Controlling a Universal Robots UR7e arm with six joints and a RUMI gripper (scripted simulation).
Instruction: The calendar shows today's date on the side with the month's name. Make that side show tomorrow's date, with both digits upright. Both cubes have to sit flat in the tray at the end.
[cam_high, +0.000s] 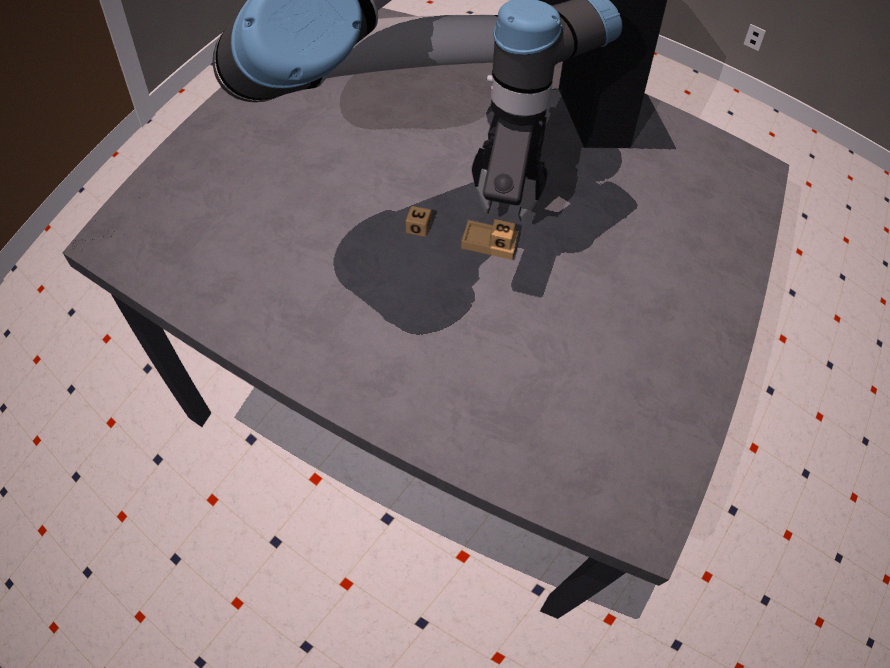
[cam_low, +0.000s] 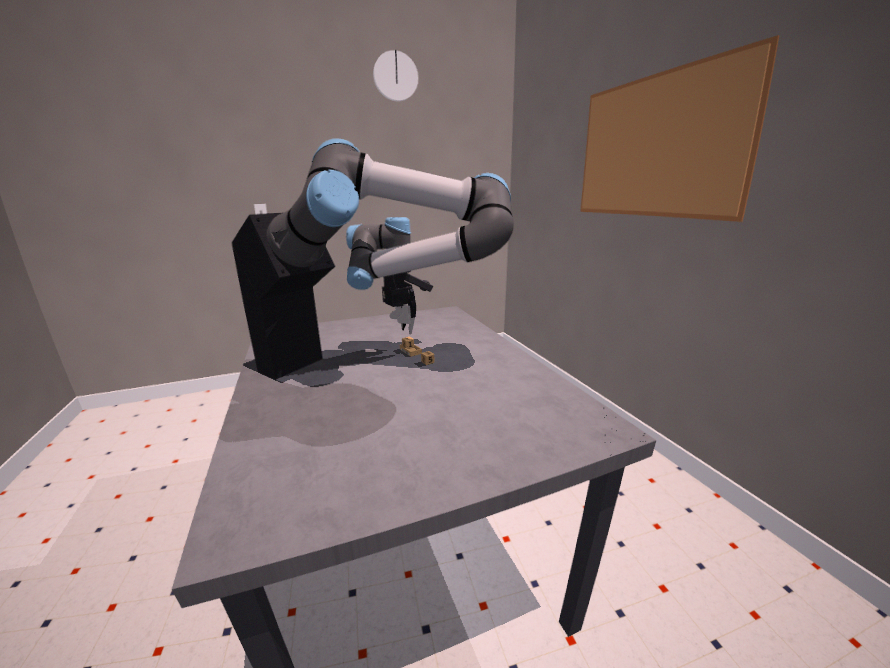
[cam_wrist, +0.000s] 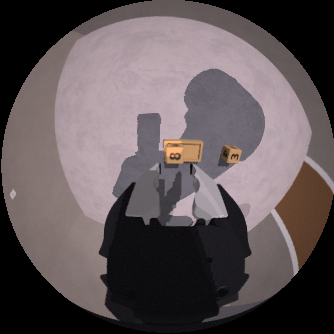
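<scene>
The tray (cam_high: 476, 233) (cam_wrist: 192, 151) holds one wooden cube (cam_high: 503, 235) (cam_low: 407, 342) (cam_wrist: 174, 155) at its right end in the top view. That cube has an 8 on top and a 6 or 9 on the side facing that camera. The tray's other half is empty. The second cube (cam_high: 418, 221) (cam_low: 427, 358) (cam_wrist: 231, 154) sits on the table left of the tray, with a 3 on top, a 0 on the camera side and a 5 on another side. My gripper (cam_high: 506, 213) (cam_low: 407, 330) (cam_wrist: 175, 164) is partly open and empty, above and behind the tray's cube. No month name is readable.
The grey table (cam_high: 345, 359) (cam_low: 431, 445) carries the arm's black pedestal (cam_high: 611, 79) (cam_low: 276, 309) behind the tray. The arm's shadow falls over both cubes' surroundings.
</scene>
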